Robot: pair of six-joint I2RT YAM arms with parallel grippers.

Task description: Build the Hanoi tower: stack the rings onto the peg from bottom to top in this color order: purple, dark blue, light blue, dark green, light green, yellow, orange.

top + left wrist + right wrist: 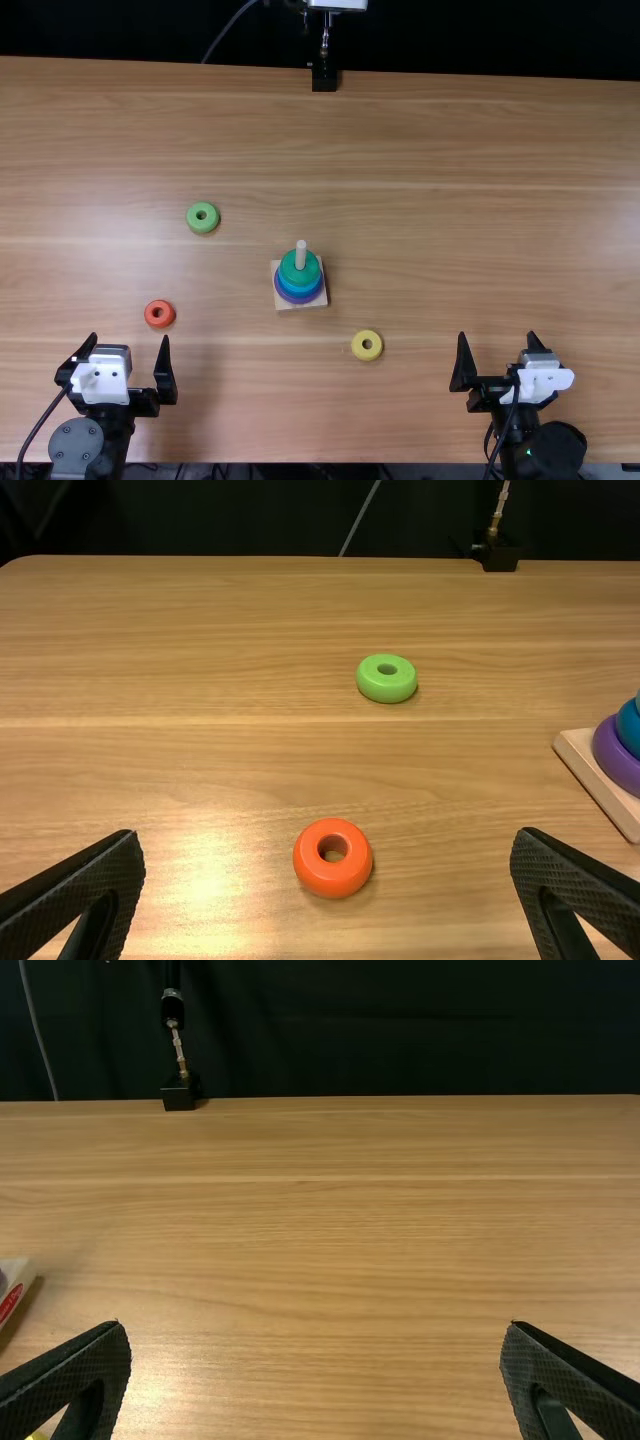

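Observation:
My left gripper [121, 362] stands open at the near left in the top view; my right gripper [498, 360] is open at the near right. In the left wrist view the left gripper [328, 880] has its fingers wide apart, and the right wrist view has the right gripper [315, 1370] likewise. Purple [301, 299], blue and dark green [300, 269] rings sit stacked on the peg [301, 250]. Loose on the table lie a light green ring [203, 217], an orange ring [160, 314] just beyond the left gripper, and a yellow ring [367, 346].
The peg's square wooden base [314, 303] rests near the middle of the wooden table [450, 220]. A black stand [324, 78] is at the far edge, with a dark curtain behind it.

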